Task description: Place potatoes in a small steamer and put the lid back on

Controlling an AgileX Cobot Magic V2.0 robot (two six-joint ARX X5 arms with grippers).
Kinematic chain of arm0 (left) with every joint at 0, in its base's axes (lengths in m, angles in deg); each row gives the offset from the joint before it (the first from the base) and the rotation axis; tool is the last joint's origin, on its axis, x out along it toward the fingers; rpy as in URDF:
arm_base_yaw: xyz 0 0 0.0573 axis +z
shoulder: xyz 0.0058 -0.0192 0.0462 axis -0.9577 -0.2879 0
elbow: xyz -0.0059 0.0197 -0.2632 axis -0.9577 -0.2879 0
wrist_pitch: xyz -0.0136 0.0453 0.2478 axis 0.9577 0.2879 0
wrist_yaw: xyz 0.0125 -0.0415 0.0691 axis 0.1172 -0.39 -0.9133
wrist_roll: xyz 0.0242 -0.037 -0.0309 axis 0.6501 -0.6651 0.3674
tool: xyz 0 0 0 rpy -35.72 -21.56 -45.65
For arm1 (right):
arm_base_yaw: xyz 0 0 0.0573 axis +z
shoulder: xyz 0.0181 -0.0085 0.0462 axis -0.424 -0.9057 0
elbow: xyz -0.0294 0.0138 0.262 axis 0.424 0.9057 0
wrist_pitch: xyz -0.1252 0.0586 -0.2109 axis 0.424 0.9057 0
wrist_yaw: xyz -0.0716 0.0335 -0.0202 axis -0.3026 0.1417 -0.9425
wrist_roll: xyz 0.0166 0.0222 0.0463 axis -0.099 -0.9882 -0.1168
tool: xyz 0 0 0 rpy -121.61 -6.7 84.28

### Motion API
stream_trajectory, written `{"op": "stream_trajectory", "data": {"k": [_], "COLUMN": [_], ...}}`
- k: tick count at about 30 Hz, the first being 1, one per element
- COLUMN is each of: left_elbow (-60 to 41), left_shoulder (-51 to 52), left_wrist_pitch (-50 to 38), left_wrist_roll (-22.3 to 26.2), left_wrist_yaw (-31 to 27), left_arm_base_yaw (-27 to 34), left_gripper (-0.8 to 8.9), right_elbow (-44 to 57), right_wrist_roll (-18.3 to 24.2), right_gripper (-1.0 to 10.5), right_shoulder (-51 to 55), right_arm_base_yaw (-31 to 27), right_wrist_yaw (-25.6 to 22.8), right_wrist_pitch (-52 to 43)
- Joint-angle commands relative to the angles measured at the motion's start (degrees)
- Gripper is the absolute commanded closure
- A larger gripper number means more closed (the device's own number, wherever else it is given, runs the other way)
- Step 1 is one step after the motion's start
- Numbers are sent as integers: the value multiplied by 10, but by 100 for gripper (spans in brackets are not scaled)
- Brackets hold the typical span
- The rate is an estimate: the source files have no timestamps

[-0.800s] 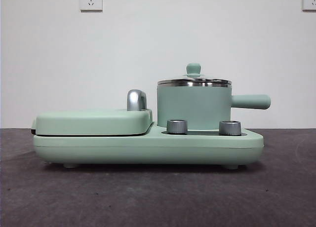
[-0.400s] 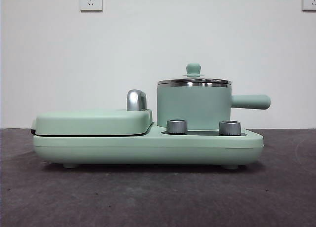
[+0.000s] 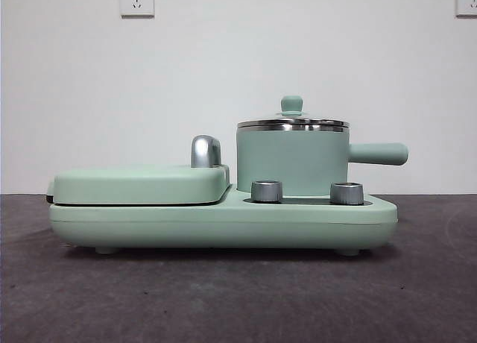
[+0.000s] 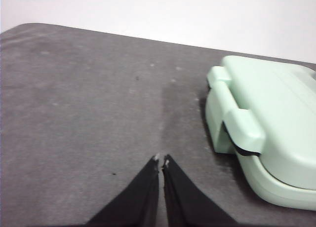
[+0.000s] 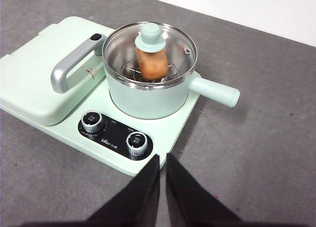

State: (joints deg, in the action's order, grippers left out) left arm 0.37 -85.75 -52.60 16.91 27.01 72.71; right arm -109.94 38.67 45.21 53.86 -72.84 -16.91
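The small steamer (image 3: 292, 162) (image 5: 148, 98), a mint-green pot with a steel rim and straight side handle, sits on the right half of a mint-green cooker base (image 3: 223, 220). The glass lid (image 5: 163, 39) with its mint knob (image 3: 291, 104) rests on the pot. Through the glass an orange-brown potato (image 5: 152, 64) lies on a wire rack inside. My right gripper (image 5: 162, 158) is shut and empty, raised in front of the cooker's knob panel. Over bare table beside the cooker's griddle end, my left gripper (image 4: 161, 160) is shut and holds nothing.
A flat mint-green griddle lid (image 3: 141, 183) (image 5: 34, 74) with a chrome handle (image 3: 205, 150) covers the cooker's left half. Two steel knobs (image 3: 267, 191) (image 3: 346, 193) face the front. The table (image 3: 238, 298) is dark grey; a white wall with sockets (image 3: 137, 0) stands behind.
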Motion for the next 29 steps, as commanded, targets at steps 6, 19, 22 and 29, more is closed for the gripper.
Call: {"op": "stream_trajectory", "data": {"k": [6, 19, 22, 29], "left_elbow": [-12, -12, -12, -12], "left_shoulder": [0, 0, 0, 0], "left_wrist_pitch": [3, 3, 3, 3], "left_wrist_roll": [8, 8, 8, 8], "left_wrist_yaw": [5, 5, 5, 5], "left_arm_base_yaw": [-3, -3, -3, -3], "left_gripper": [795, 795, 795, 795], "right_elbow": [-4, -4, 16, 191], "right_wrist_roll": [1, 26, 38, 38], "right_gripper": [929, 930, 929, 929], "right_shoulder": [-3, -2, 12, 77], "right_arm_base_yaw": [3, -5, -42, -168], "right_wrist_yaw": [-2, -4, -5, 24], "right_wrist_pitch": [-6, -7, -30, -226]}}
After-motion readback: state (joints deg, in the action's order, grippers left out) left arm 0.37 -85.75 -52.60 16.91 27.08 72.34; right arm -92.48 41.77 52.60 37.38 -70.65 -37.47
